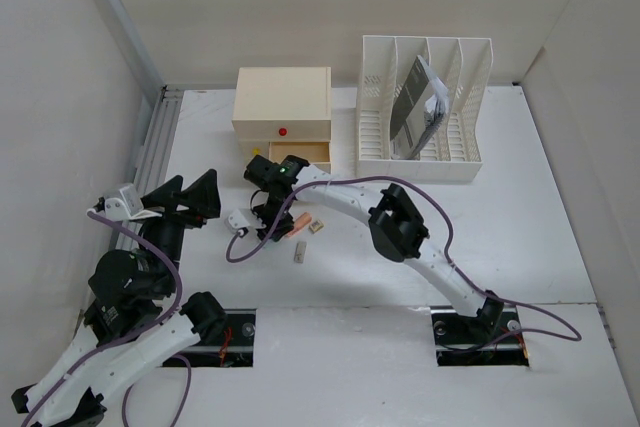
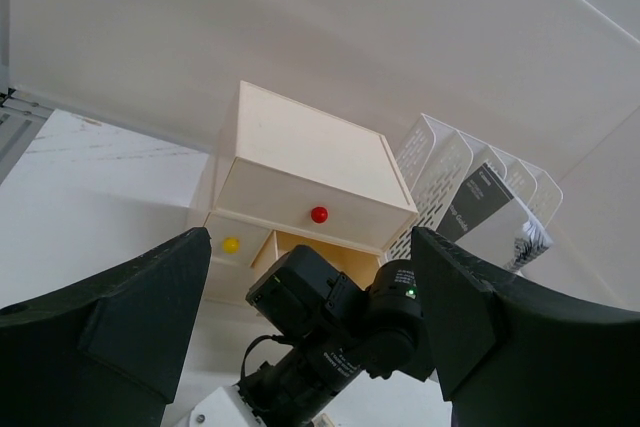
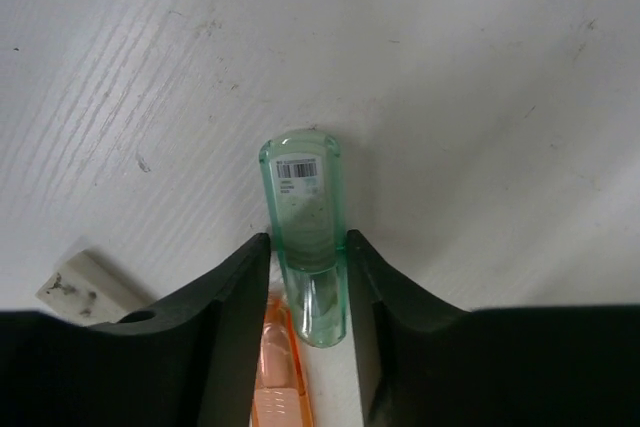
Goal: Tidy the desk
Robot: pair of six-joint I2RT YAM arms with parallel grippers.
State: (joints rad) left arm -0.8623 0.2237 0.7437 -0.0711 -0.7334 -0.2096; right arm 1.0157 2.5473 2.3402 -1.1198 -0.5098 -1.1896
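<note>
L gripper (image 1: pixel 188 197) hovers nr the left edge of the desk (image 1: pixel 500 237), abt mid-depth. Fingers are spread wide w/ nothing between them, and its wrist cam looks across at the drawer box. Idle, I'd say.

Next over, left of centre, loose bits lie on the tabletop: small white piece (image 1: pixel 238 219), orange piece (image 1: pixel 300 222), pale eraser-like block (image 1: pixel 299 252), and a tiny item (image 1: pixel 317 228) too small to ID.

R gripper (image 3: pixel 307 239) is down among these, its arm stretched over from the base at the near edge, right side. Wrist cam shows both fingers pressed against the sides of a green see-through piece (image 3: pixel 300 197) w/ barcode sticker, so it's pinching that. The piece looks to be resting on the surface, not lifted. Orange piece sits just beside it, by one finger.

Toward the far edge is the cream drawer box (image 1: pixel 282 97). Top drawer w/ red knob (image 1: pixel 283 131) is closed; lower drawer (image 1: pixel 305 154) looks pulled out. Right of it, nr the far edge, stands the white file rack (image 1: pixel 465 77) holding a dark booklet (image 1: pixel 410 107).

Step in hand: pickup of the green piece, early in the tidy since several bits are loose. Next move prob. calls for a straight lift w/o dragging the orange piece, then a short carry back to the open drawer, clearing its front.

Desk: broad matte white top under everything. Close up it shows faint grain, scuffs and dark specks.
</note>
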